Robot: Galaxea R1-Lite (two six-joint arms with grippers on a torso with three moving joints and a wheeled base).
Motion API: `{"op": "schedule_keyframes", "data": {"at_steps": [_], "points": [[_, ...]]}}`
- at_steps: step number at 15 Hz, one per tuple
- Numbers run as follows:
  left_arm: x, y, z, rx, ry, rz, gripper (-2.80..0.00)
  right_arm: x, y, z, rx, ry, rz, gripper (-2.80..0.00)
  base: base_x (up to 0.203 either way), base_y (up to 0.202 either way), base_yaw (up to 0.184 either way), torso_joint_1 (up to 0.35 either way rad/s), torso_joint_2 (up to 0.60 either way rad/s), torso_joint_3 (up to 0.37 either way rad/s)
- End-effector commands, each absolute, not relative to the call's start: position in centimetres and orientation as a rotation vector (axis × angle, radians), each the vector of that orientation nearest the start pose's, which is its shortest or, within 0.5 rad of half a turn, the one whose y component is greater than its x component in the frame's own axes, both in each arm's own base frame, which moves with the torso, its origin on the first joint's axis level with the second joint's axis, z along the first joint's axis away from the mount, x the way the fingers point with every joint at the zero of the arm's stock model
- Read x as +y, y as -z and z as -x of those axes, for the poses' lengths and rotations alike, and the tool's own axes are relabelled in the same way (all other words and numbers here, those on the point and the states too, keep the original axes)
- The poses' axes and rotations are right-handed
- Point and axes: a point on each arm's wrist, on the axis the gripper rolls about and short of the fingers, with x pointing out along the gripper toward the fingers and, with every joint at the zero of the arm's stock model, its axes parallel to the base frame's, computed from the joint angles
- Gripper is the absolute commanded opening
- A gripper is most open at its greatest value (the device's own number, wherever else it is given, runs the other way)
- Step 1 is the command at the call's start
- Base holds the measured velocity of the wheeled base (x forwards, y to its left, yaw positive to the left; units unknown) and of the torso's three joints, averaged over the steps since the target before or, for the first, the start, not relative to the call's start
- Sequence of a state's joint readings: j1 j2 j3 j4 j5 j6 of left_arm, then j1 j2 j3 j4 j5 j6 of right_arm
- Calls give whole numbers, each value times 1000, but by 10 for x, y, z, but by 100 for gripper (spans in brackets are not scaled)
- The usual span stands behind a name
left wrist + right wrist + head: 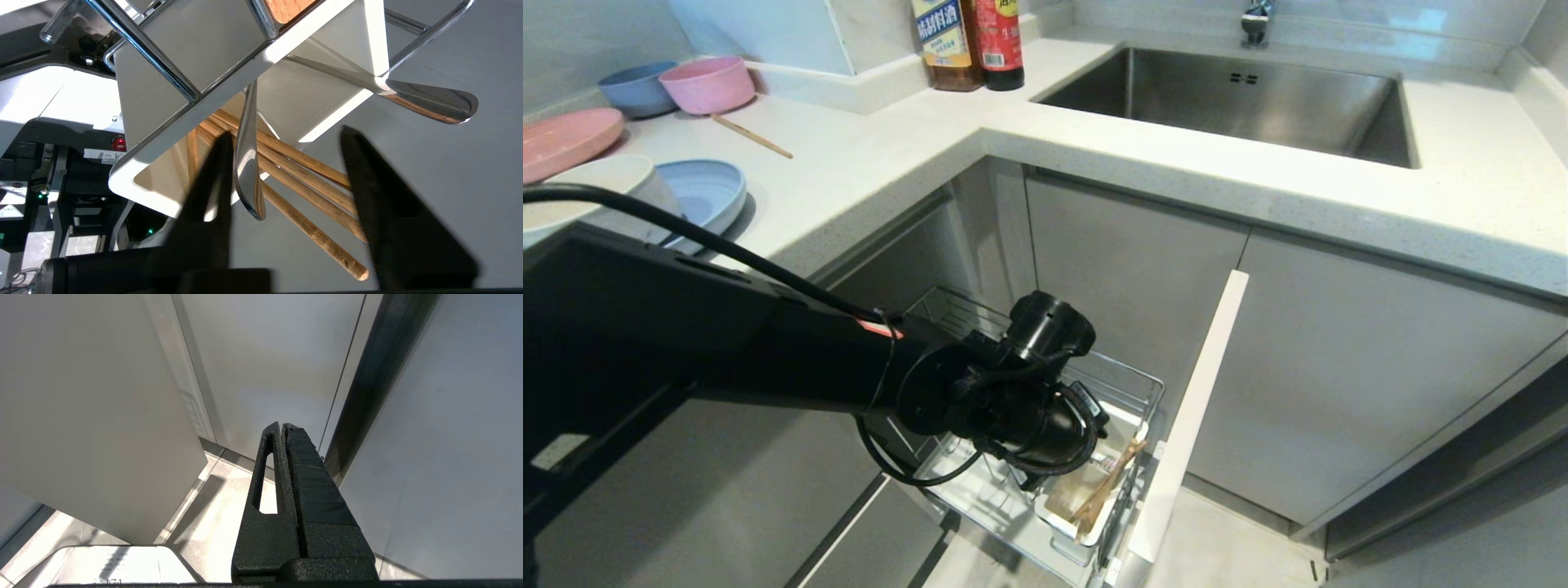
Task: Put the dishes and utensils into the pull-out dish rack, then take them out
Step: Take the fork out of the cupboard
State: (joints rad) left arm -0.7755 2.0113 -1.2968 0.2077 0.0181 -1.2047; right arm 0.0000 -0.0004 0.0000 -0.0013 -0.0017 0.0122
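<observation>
The left gripper is down at the white utensil cup of the pull-out dish rack, which stands drawn out of the lower cabinet at about 6 o'clock in the head view. Its jaws stand partly apart and straddle a metal utensil handle and the upper ends of the chopsticks; one finger sits just beside the handle, but nothing is clamped yet. A second metal handle leans out of the cup's far corner. The pale blue plate and the cream bowl sit on the counter at roughly 10 o'clock, with one loose chopstick lying near the pink bowl. This looks like the unloading of the utensils, with the pick just beginning. The next move calls for closing squarely on a single item, then lifting straight along the cup's axis so the neighbours are not dragged out. The right gripper hangs parked beside the cabinet fronts, fingers pressed together
</observation>
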Motion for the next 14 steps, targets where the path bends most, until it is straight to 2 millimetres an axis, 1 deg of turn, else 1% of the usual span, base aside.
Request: {"op": "schedule_keyframes", "data": {"at_steps": [1, 6, 8, 10, 11, 14], "points": [[-260, -133, -265, 1136, 83, 718, -280, 0, -75, 23, 0, 2, -12, -280, 0, 0, 0, 0, 0, 0], [-260, -133, -264, 1134, 87, 715, -280, 0, -75, 23, 0, 2, -12, -280, 0, 0, 0, 0, 0, 0], [-260, -137, -263, 1125, 94, 716, -280, 0, -75, 23, 0, 2, -12, -280, 0, 0, 0, 0, 0, 0], [-258, -150, -259, 1100, 118, 735, -280, 0, -75, 23, 0, 2, -12, -280, 0, 0, 0, 0, 0, 0], [-255, -161, -255, 1080, 136, 749, -280, 0, -75, 23, 0, 2, -12, -280, 0, 0, 0, 0, 0, 0], [-249, -187, -239, 1062, 178, 755, -280, 0, -75, 23, 0, 2, -12, -280, 0, 0, 0, 0, 0, 0]]}}
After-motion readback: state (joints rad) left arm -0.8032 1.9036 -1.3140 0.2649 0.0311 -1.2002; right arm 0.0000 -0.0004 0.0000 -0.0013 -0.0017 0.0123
